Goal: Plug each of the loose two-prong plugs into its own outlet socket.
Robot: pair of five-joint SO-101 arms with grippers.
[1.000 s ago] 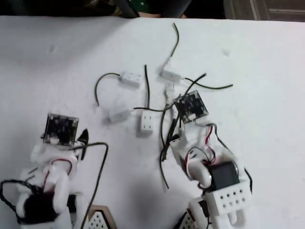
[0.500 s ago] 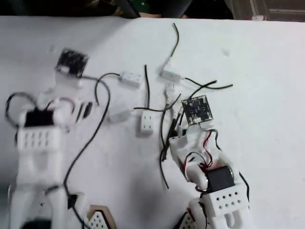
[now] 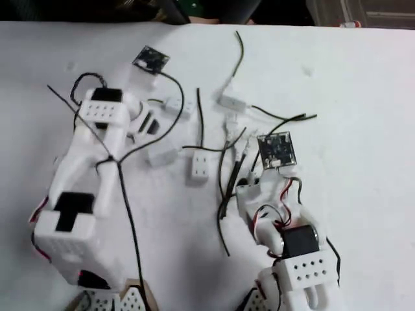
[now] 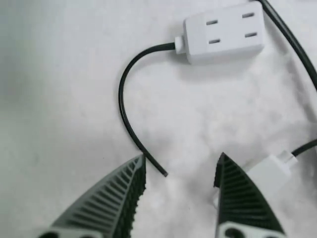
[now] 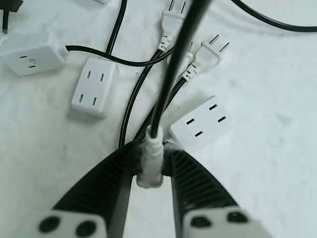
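Firstly, from the high view: see the left gripper [image 3: 146, 124] hanging over the table [image 3: 363, 78] just beside the far socket block [image 3: 176, 105], and the right gripper [image 3: 241, 172] lower down, near the middle socket block [image 3: 199, 166]. Cannot judge either jaw opening from up here.

Then, from the left wrist view: find the jaws spread wide, with nothing between them except the bare end of a black cord [image 4: 158, 168]. Follow this cord in a curve back to the far socket block [image 4: 223, 32], lying well ahead of the fingertips with its long side across the line of reach. Note also a white connector body [image 4: 270, 171] just beside one finger; cannot tell whether plug or socket.

Lastly, from the right wrist view: see the right gripper [image 5: 151, 148] closed on a white plug [image 5: 150, 166], with its cord running forward away from the jaws and its prongs hidden. Find the near socket block [image 5: 200, 124] just ahead and a little aside, slots facing up, long axis slanted against the plug. Judge the right arm as the nearer one for the coming insertion; probably need to turn the plug toward those slots
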